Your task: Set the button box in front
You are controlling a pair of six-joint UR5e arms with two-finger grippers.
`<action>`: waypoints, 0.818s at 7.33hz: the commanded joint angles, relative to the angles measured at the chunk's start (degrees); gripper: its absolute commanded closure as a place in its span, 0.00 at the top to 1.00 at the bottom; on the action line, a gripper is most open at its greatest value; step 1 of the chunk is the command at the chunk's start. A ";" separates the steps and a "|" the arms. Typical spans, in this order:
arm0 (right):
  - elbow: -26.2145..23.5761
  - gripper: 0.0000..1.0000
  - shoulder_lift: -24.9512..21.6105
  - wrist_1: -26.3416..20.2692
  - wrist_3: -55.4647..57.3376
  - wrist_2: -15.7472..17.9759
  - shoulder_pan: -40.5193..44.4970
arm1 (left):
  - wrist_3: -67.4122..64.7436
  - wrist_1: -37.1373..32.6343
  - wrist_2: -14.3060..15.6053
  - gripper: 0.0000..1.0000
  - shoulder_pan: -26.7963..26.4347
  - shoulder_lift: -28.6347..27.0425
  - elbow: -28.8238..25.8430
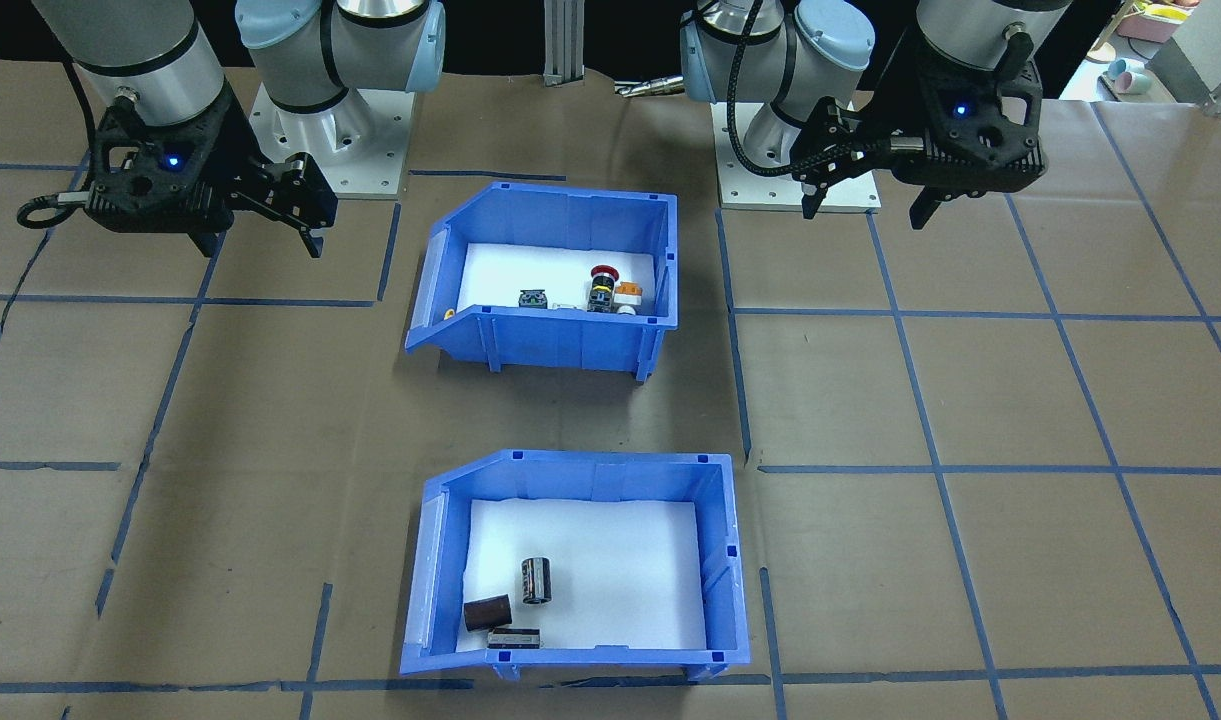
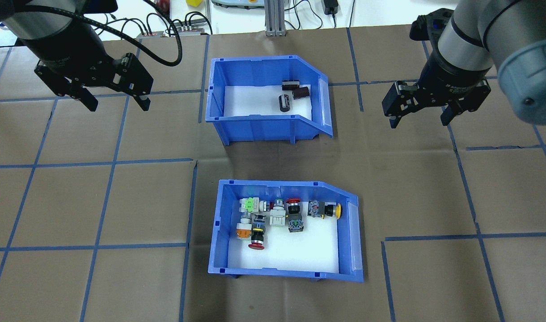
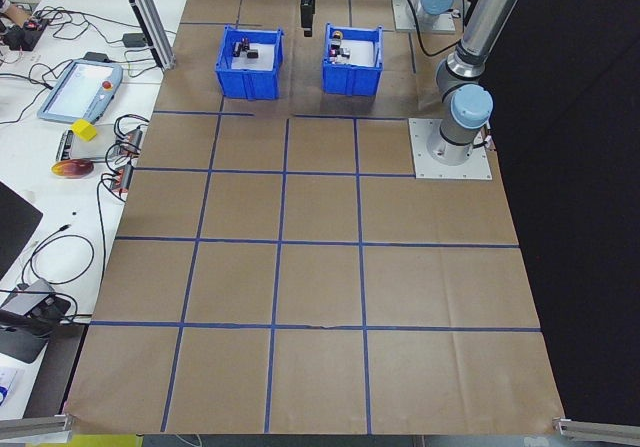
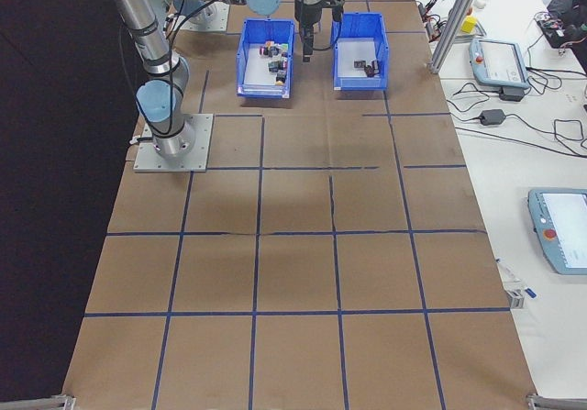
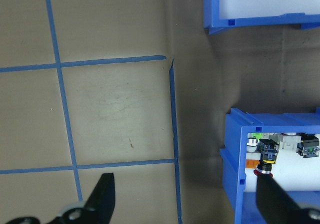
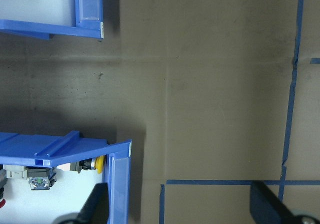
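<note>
Right now the button box (image 2: 285, 232) sits mid-table on the robot's side, sloped cut-away side toward robot's right, w/ red, yellow, green and orange push-button switches (image 2: 273, 215) on its white foam floor. Second blue bin (image 2: 266, 95), holding dark cylinders (image 2: 285, 102), stands beyond it, well apart. Left gripper (image 2: 114, 100) hangs above bare brown table paper (image 2: 120, 201), fingers spread, nothing between. Right gripper (image 2: 419, 117) same: spread wide, empty, off to bins' right.
</note>
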State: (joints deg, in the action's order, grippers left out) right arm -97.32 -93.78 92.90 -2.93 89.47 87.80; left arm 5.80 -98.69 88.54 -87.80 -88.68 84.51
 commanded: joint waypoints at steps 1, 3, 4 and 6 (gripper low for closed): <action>0.03 1.00 0.00 0.00 -0.05 0.00 0.00 | 0.00 -0.01 -0.03 0.99 0.00 -0.09 0.13; 0.03 1.00 0.00 0.09 -0.05 0.00 0.00 | 0.00 -0.01 -0.03 0.99 0.00 -0.18 0.04; 0.03 1.00 0.00 0.00 -0.14 0.00 0.00 | 0.00 0.08 0.14 0.99 0.00 -0.27 0.04; 0.03 1.00 0.00 -0.09 -0.23 0.09 0.00 | -0.09 0.08 0.05 0.99 0.00 -0.53 0.65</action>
State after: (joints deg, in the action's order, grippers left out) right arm -97.30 -93.78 92.89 -3.12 89.53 87.80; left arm 5.78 -98.63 88.60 -87.80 -89.07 84.78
